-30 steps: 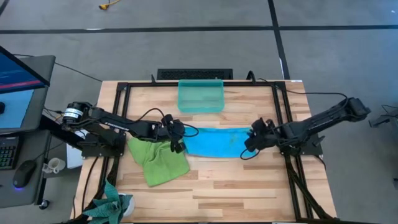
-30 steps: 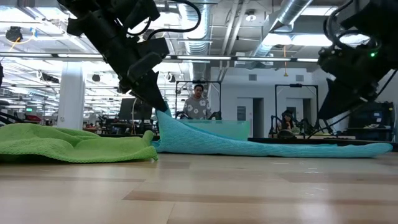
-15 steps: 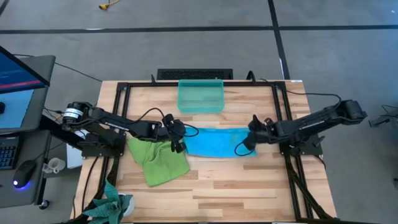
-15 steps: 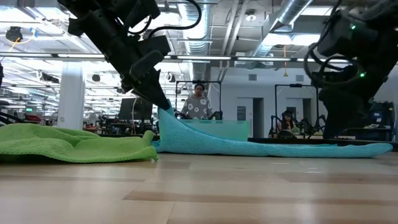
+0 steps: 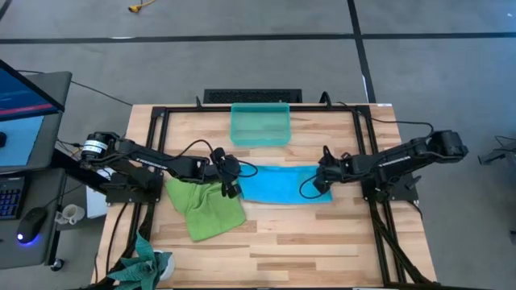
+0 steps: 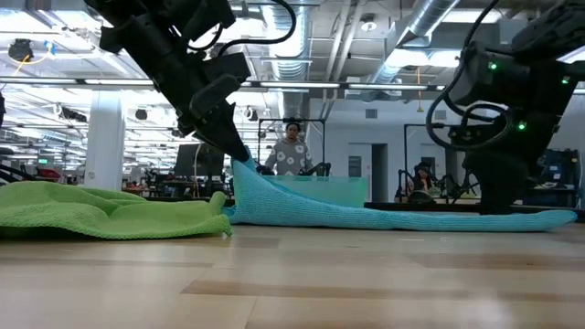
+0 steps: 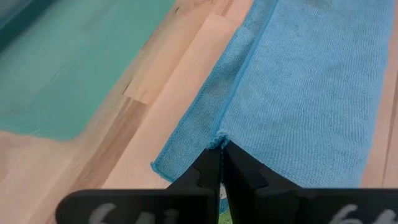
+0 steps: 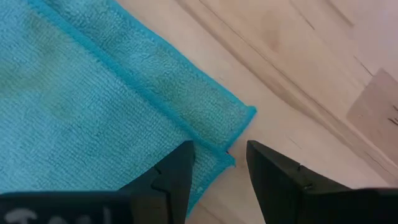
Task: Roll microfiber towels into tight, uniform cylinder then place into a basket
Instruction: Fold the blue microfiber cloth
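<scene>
Blue towel: the sky-blue microfiber towel [image 5: 282, 185] is laid flat and folded lengthwise at the centre of the high view; a doubled hem is seen along its long edge in both wrist views.
Left gripper: the left gripper [image 5: 231, 188] is located at the towel's left end, left of centre in the high view; its fingers are pinched shut on the towel's edge, and in the low view that end [image 6: 247, 178] is held lifted off the wood.
Right gripper: the right gripper [image 5: 321, 182] is positioned at the towel's right end, right of centre; its fingers [image 8: 174, 174] are parted, set astride the towel's corner, with nothing clamped.
Green towel: the lime-green towel [image 5: 205, 208] is found crumpled at lower left of centre, just beside the blue towel's left end.
Basket: the translucent teal basket [image 5: 260, 123] is placed at upper centre, apart from both towels.
Table: a wooden table [image 5: 306, 242] is noted beneath all items.
Background: a person [image 6: 291, 151] is visible beyond the table in the low view.
</scene>
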Action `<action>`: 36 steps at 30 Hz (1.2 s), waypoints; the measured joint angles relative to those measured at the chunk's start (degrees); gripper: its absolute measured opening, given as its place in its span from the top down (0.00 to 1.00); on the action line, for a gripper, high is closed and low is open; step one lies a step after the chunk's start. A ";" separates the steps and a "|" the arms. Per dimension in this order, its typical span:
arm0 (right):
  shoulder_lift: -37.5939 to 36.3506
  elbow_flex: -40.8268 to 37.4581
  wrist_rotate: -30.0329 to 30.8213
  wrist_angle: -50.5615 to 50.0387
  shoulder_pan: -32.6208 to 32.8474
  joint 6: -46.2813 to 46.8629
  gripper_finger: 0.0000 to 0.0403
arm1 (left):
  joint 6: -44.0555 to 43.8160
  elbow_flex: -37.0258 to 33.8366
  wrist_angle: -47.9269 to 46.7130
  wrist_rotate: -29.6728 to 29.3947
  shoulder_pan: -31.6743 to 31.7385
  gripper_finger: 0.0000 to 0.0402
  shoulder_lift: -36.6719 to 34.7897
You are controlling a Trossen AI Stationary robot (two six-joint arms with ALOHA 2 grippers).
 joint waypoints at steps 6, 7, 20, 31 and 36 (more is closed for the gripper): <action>-0.43 -0.04 -2.16 0.50 -0.26 -0.32 0.69 | -0.02 0.00 -0.38 0.03 0.00 1.00 0.00; -0.42 -0.04 -2.32 0.62 -0.26 -0.33 0.72 | -0.02 0.00 -0.37 0.03 -0.01 1.00 0.00; -0.21 3.37 -4.08 -5.07 -0.15 -0.51 0.98 | -0.15 0.00 -0.48 0.02 0.01 1.00 0.00; -0.20 3.44 -2.71 -4.44 -0.11 2.68 0.76 | -0.17 0.00 -0.50 0.01 0.01 1.00 0.00; -0.22 3.47 -2.71 -4.41 -0.12 4.30 0.61 | -0.17 0.00 -0.50 0.01 0.01 1.00 0.00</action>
